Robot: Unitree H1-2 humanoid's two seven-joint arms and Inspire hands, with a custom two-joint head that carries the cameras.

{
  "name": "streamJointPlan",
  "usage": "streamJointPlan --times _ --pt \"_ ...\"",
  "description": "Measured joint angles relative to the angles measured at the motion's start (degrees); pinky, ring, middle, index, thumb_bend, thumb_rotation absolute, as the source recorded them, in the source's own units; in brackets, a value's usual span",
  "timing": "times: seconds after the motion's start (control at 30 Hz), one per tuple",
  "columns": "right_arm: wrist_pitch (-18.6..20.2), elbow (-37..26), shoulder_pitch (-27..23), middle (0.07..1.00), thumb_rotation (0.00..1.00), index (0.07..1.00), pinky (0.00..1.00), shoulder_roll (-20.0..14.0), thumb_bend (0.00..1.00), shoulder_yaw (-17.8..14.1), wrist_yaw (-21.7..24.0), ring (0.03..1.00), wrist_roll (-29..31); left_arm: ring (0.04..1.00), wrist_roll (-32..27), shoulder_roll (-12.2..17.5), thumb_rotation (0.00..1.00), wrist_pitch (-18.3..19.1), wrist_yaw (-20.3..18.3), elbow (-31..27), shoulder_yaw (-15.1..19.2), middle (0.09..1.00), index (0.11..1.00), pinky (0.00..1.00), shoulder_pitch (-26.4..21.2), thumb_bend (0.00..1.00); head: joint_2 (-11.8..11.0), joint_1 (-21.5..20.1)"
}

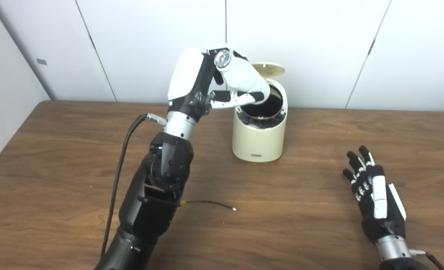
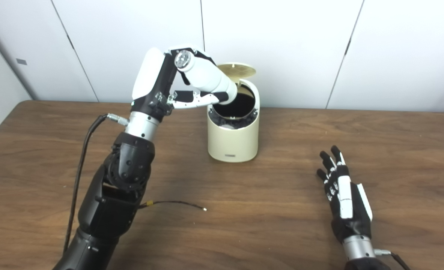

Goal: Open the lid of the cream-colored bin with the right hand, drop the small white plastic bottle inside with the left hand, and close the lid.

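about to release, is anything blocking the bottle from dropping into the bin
Nothing visible does. The lid stands up behind the opening, and the left hand holds the white bottle tilted with its lower end at the cream bin's open mouth.

Raised lid (image 1: 268, 69) leaves bin (image 1: 258, 140) mouth open; bottle (image 1: 242, 77) overhangs it.

Bottle (image 1: 244, 78) base hidden in bin (image 1: 259, 138) mouth; bin contents indistinct; both arms cut off below.

The cream-colored bin (image 1: 259, 140) stands upright, lid (image 1: 268, 69) raised — the white plastic bottle (image 1: 242, 77) (tilted, cap uppermost) hangs over its dark mouth.
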Motion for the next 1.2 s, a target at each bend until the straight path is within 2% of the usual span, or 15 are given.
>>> streamJointPlan --times 0.17,0.4,0.7,0.8,0.93,1.13,1.2 --pt "0.0 -0.1 0.0 0.939 0.98 0.989 0.95 0.5 0.62 0.4 -0.8 0.983 -0.3 0.390 2.4 0.5 0.00 -2.7 0.7 2.6 -0.6 0.504 0.498 0.36 0.0 0.50 0.1 -0.5" --pt "0.2 -0.1 -0.3 0.935 0.96 0.981 0.91 1.5 0.62 0.8 -1.3 0.968 -0.3 0.406 7.0 0.9 0.00 -6.9 4.3 7.7 -2.0 0.539 0.482 0.38 -0.2 0.50 -0.2 -0.9" --pt "0.2 -0.1 -0.4 0.940 0.95 0.991 0.93 1.7 0.63 1.3 -1.3 0.975 -0.2 0.404 10.9 1.0 0.00 -11.6 9.7 13.5 -3.3 0.523 0.485 0.34 -1.8 0.47 -0.9 -1.0" --pt "0.2 0.2 -0.7 0.935 0.94 0.986 0.95 1.8 0.64 1.9 -1.3 0.979 -0.7 0.409 12.7 1.2 0.00 -12.2 11.1 14.5 -4.2 0.531 0.465 0.34 -2.0 0.47 -1.0 -1.1" --pt "0.2 0.6 -1.1 0.927 0.94 0.981 0.97 1.9 0.63 2.1 -1.3 0.984 -1.2 0.410 15.7 1.2 0.00 -13.4 12.5 15.8 -5.7 0.538 0.493 0.34 -2.3 0.47 -1.1 -1.1" --pt "0.1 0.9 -1.4 0.919 0.93 0.975 0.96 2.2 0.62 2.2 -1.3 0.978 -1.3 0.412 16.9 1.2 0.00 -13.4 13.6 18.2 -6.0 0.537 0.506 0.34 -3.2 0.47 -1.6 -1.5" --pt "0.1 0.9 -1.4 0.921 0.92 0.976 0.97 2.2 0.62 2.2 -1.3 0.979 -1.2 0.404 17.5 1.3 0.00 -13.5 13.7 18.9 -6.3 0.532 0.516 0.32 -3.5 0.47 -1.1 -1.4"
